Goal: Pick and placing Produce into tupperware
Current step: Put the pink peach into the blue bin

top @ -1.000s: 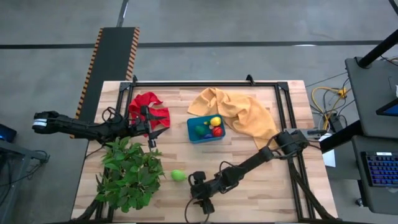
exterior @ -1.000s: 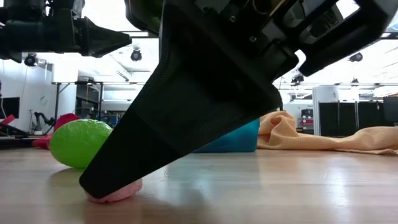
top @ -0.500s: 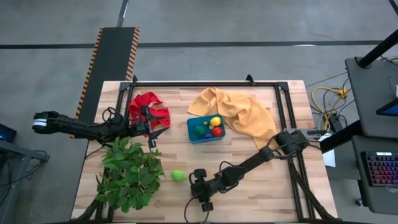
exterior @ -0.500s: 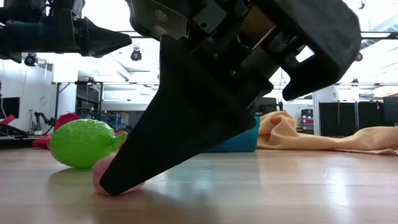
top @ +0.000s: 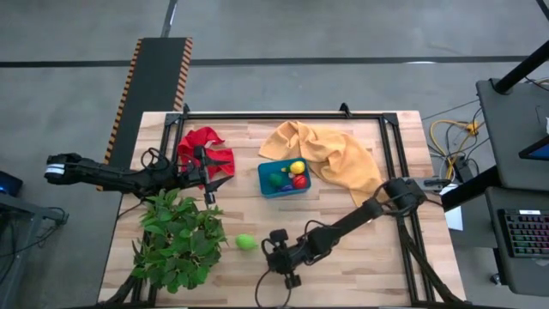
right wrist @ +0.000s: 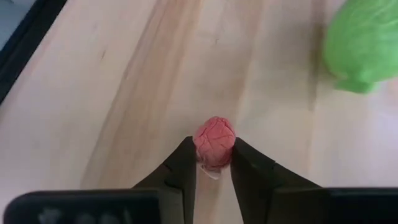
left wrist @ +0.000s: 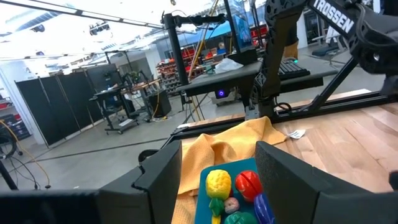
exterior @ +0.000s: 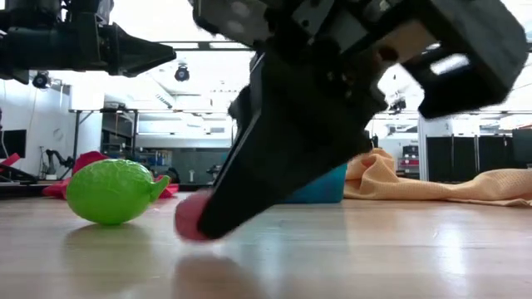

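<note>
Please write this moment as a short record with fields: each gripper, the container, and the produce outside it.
right gripper: near the table's front edge, fingers closed on the pink piece
left gripper: open, empty, near the red cloth
tupperware: mid-table, holds yellow, red, green pieces
loose produce: light green piece beside the leafy plant

Even, diffuse overhead light fills the high view you see; the table [top: 343, 257] casts only soft shadows. In the low view, bright ceiling lamps and a pale backlit hall put the right gripper [exterior: 208, 224] in near silhouette, close to the lens and blurred, while the wood beneath shows a glossy sheen and a faint reflection. Your left wrist view is washed out along its brightly lit ceiling. The right wrist view is motion-blurred but evenly lit.
</note>
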